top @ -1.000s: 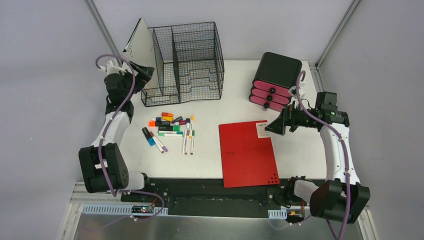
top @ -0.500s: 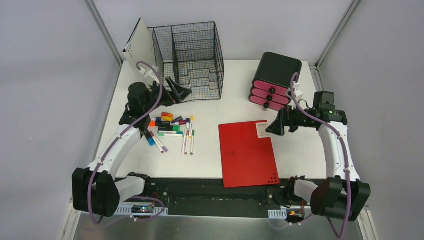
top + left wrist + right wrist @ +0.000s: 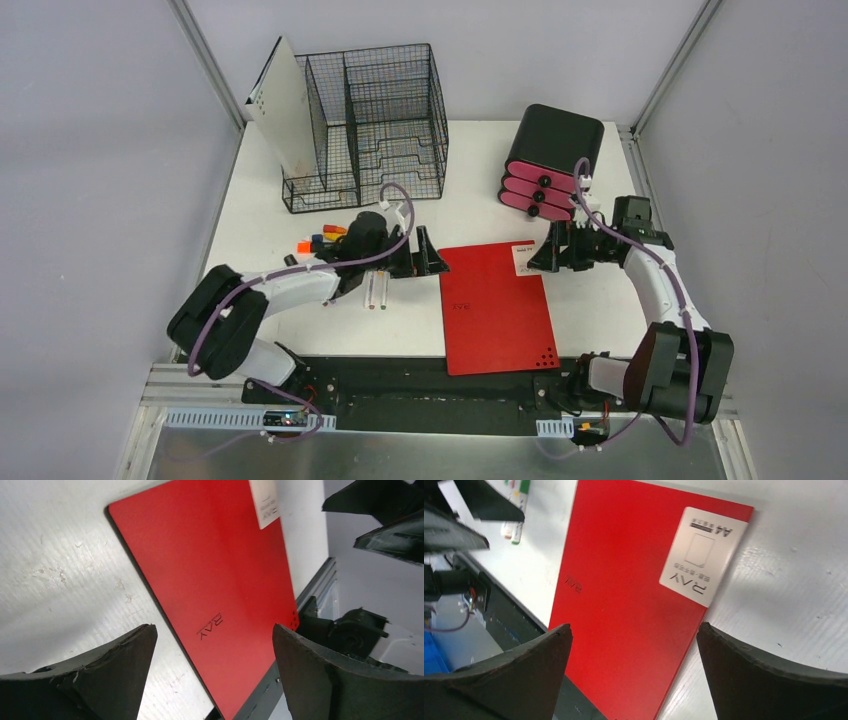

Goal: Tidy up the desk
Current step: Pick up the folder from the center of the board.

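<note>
Task early: left gripper point(image 3: 432, 256) and right gripper point(image 3: 545, 252), both spread empty, flank the red folder point(image 3: 497, 310); it and markers point(image 3: 376, 288) behind the left gripper lie unsorted.

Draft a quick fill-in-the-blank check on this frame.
The folder lying flat on the desk is ____.
The black box has ____ pink drawers.
The left fingers and right fingers are both ____, holding nothing.
Missing words: red; three; open.
</note>
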Action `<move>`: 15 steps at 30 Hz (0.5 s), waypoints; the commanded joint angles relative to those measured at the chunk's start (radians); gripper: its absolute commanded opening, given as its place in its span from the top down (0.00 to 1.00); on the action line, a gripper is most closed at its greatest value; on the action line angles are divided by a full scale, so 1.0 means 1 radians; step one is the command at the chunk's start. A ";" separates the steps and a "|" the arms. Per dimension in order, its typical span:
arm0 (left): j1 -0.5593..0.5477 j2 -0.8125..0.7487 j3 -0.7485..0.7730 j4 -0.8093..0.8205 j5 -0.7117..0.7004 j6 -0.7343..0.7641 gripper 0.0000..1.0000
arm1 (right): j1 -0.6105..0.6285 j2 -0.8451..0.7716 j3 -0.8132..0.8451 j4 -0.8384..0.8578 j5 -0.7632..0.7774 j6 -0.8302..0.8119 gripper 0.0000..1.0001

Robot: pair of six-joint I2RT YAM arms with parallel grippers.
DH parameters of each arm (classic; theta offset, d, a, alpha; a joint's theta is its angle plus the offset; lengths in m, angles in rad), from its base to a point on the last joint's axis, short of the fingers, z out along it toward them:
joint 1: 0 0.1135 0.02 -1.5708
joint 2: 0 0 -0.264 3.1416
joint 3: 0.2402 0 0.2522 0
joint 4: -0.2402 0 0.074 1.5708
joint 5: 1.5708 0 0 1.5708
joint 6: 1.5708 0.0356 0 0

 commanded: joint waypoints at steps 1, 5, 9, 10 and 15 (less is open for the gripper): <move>-0.075 0.081 -0.018 0.181 -0.116 -0.095 0.11 | 0.008 0.007 -0.062 0.258 0.094 0.187 0.01; -0.130 0.139 -0.022 0.195 -0.181 -0.130 0.12 | 0.018 0.017 -0.112 0.352 0.172 0.251 0.01; -0.152 0.182 -0.022 0.202 -0.207 -0.181 0.14 | 0.019 0.081 -0.105 0.372 0.158 0.297 0.01; -0.156 0.190 -0.021 0.199 -0.212 -0.185 0.14 | 0.021 0.102 -0.097 0.374 0.145 0.307 0.01; -0.174 0.203 -0.001 0.144 -0.236 -0.192 0.18 | 0.022 0.213 -0.063 0.368 0.081 0.359 0.01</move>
